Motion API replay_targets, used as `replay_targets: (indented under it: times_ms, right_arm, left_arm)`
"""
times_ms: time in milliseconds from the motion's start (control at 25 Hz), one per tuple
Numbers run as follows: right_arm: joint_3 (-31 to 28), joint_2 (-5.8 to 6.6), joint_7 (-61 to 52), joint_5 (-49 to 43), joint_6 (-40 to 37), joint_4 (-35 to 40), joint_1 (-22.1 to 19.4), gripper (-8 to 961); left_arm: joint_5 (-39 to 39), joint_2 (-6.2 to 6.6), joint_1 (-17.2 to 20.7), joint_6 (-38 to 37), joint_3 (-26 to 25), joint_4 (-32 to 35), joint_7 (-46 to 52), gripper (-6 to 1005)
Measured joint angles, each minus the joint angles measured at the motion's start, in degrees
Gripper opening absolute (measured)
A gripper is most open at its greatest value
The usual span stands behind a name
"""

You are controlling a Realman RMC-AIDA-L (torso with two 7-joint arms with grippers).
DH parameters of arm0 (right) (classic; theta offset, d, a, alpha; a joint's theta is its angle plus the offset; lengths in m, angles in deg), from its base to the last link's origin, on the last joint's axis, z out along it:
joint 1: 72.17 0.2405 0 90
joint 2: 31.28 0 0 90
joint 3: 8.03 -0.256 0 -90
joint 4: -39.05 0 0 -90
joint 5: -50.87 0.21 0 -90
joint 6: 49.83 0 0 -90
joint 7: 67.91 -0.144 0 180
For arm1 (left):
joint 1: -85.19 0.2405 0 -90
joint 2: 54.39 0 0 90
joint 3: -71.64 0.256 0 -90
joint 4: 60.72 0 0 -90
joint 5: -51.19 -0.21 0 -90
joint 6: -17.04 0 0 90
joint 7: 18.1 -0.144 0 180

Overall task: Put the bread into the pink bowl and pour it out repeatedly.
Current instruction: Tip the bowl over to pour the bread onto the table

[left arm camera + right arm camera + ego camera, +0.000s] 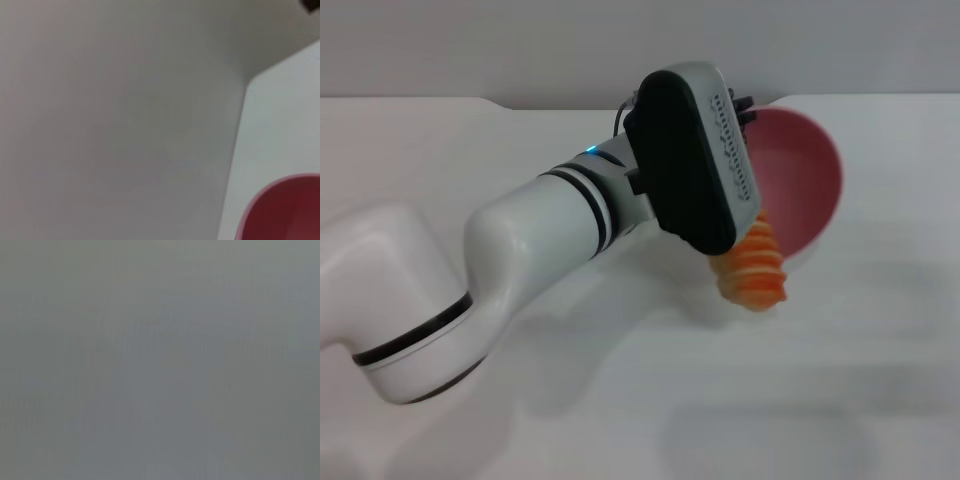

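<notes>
Surface (620,420): white, smooth, matte; soft shadows of the arm fall across it below the gripper.
Far edge: straight in the head view, with a grey wall (520,45) behind; a small step in the edge line behind and to the left of the gripper.
Room: plain grey wall only; nothing else told from it.
Left gripper (740,255): reached over from the robot's left, its dark housing tilted and hanging above the bread and the bowl's near-left rim; fingers hidden under the housing, so open or closed cannot be told.
Bread (757,270): orange with ridges, sticking out from under the lower end of the gripper housing; lies just at the bowl's near rim, outside it or against it, contact with the gripper not seen.
Bowl (800,180): pink, glossy, just beyond and to the right of the gripper; its left part covered by the housing; inside looks bare where visible.
Left wrist view: grey wall (110,110), a strip of white surface (280,130) and part of the bowl rim (280,210) in one corner; own fingers not shown.
Right wrist view: blank grey only.
Right gripper: seen in no view.
</notes>
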Motion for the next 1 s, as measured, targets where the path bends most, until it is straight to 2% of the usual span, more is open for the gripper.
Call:
replay_targets:
  times_ms: [200, 320, 400, 640, 800, 840, 960, 1000]
  right_arm:
    - [0.5, 0.00, -0.1, 0.0, 0.1, 0.3, -0.2, 672]
    - [0.8, 0.07, -0.2, 0.1, 0.1, 0.4, -0.2, 672]
    - [1.0, 0.08, -0.2, 0.1, 0.2, 0.7, -0.2, 672]
    - [1.4, 0.09, -0.2, 0.1, 0.2, 1.3, -0.1, 672]
    - [1.6, 0.09, -0.2, 0.1, 0.4, 1.6, -0.1, 672]
    - [1.6, 0.09, -0.2, 0.1, 0.5, 1.6, -0.1, 672]
    - [1.6, 0.09, -0.2, -0.1, 0.8, 1.7, -0.1, 672]
    - [1.6, 0.09, -0.2, -0.2, 0.8, 1.7, 0.0, 672]
  left_arm:
    - [-1.8, 0.01, 0.2, -5.7, -1.5, -2.2, -0.5, 39]
    - [-2.6, 0.03, 0.3, -6.3, -1.6, -2.4, -0.6, 39]
    - [-6.4, 0.06, 0.4, -7.3, -1.6, -2.2, -0.6, 39]
    - [-12.5, 0.07, 1.0, -8.4, -3.1, -0.6, -0.7, 39]
    - [-13.1, 0.08, 1.1, -8.4, -3.4, -0.3, -0.7, 39]
    - [-16.0, 0.21, 1.9, -8.3, -4.4, 0.8, -0.9, 39]
    - [-17.9, 0.21, 2.5, -8.1, -4.9, 1.4, -1.3, 39]
    - [-21.1, 0.27, 3.3, -7.9, -5.4, 2.1, -2.8, 39]
